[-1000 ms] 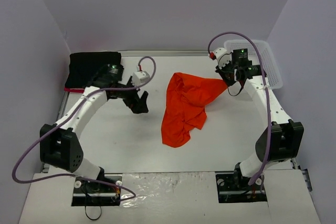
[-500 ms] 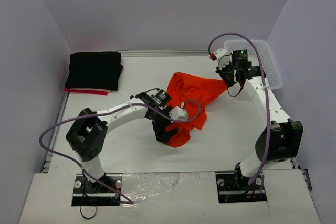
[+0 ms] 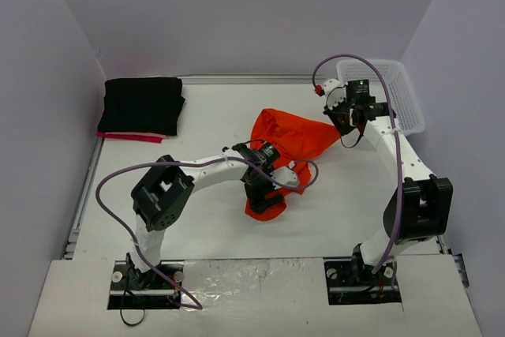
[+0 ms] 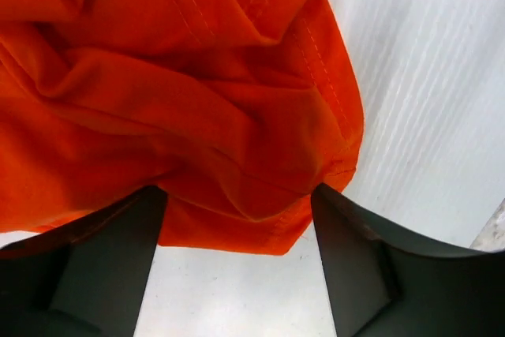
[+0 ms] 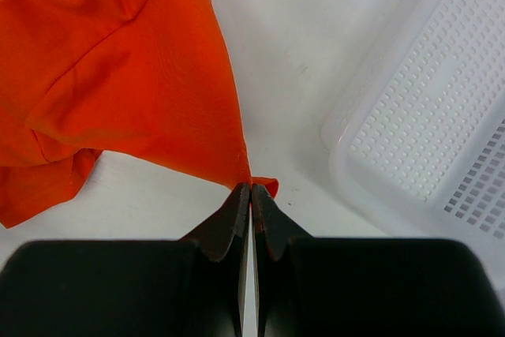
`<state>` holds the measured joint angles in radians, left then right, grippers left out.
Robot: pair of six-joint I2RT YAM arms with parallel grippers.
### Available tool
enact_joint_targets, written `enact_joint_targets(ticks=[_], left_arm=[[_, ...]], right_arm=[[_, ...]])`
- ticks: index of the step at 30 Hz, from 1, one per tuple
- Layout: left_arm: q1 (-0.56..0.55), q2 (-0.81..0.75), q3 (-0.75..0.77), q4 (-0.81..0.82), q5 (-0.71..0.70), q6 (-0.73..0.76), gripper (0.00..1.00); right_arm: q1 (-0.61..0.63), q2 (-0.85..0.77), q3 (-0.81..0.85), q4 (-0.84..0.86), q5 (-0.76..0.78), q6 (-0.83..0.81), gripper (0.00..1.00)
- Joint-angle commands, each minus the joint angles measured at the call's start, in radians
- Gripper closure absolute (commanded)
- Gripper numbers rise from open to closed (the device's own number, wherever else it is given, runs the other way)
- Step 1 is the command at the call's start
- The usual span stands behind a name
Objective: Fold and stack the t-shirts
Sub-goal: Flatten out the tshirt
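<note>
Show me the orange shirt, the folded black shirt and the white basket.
orange shirt (image 3: 296, 136): top view, its spread upper part.
black shirt (image 3: 142, 106): top view, middle of the fold.
white basket (image 3: 399, 91): top view, bare mesh.

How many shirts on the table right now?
3. The orange shirt lies crumpled mid-table, one corner pinched by the right gripper. The black shirt is folded at the far left corner, with the pink-red shirt under it, only an edge showing. Others could be hidden beneath.

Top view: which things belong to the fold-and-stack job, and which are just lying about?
Job: orange t-shirt, crumpled mid-table; black t-shirt, folded, back left; pink-red t-shirt, beneath the black one.
Lying about: white mesh basket, back right.
</note>
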<state>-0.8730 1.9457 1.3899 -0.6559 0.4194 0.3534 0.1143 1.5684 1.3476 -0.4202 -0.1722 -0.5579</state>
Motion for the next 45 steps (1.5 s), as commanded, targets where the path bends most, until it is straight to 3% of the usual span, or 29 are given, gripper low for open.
enact_joint_targets(ticks=[1, 5, 6, 7, 12, 15, 18, 23, 33, 45], left_arm=[[-0.027, 0.068, 0.027, -0.031, 0.010, -0.019, 0.29], [-0.038, 0.117, 0.058, -0.088, 0.021, -0.007, 0.64], [-0.038, 0.124, 0.058, -0.096, 0.021, -0.001, 0.91], [-0.037, 0.124, 0.058, -0.105, 0.012, 0.004, 0.97], [0.026, 0.026, 0.052, -0.174, -0.039, 0.059, 0.98], [0.158, -0.086, 0.108, -0.250, -0.025, 0.084, 0.98], [0.421, -0.213, 0.216, -0.274, -0.050, 0.068, 0.98], [0.646, -0.341, 0.340, -0.248, -0.117, 0.079, 0.98], [0.674, -0.524, 0.255, -0.156, -0.234, 0.090, 0.98], [0.674, -0.584, 0.228, -0.117, -0.263, 0.096, 0.98]], right_arm=[[-0.011, 0.008, -0.024, 0.018, 0.011, 0.003, 1.00], [-0.019, 0.001, -0.045, 0.027, 0.011, 0.000, 1.00], [-0.024, -0.002, -0.054, 0.031, 0.010, -0.002, 1.00], [-0.027, -0.005, -0.056, 0.031, 0.010, -0.005, 1.00], [-0.044, -0.028, -0.058, 0.031, 0.014, -0.019, 1.00], [-0.061, -0.047, -0.044, 0.031, 0.013, -0.020, 1.00], [-0.090, -0.070, -0.009, 0.034, -0.004, -0.014, 1.00], [-0.110, -0.100, 0.045, 0.031, -0.013, -0.004, 1.00], [-0.110, -0.166, 0.102, 0.029, -0.009, 0.007, 1.00], [-0.110, -0.197, 0.071, 0.031, 0.045, -0.028, 1.00]])
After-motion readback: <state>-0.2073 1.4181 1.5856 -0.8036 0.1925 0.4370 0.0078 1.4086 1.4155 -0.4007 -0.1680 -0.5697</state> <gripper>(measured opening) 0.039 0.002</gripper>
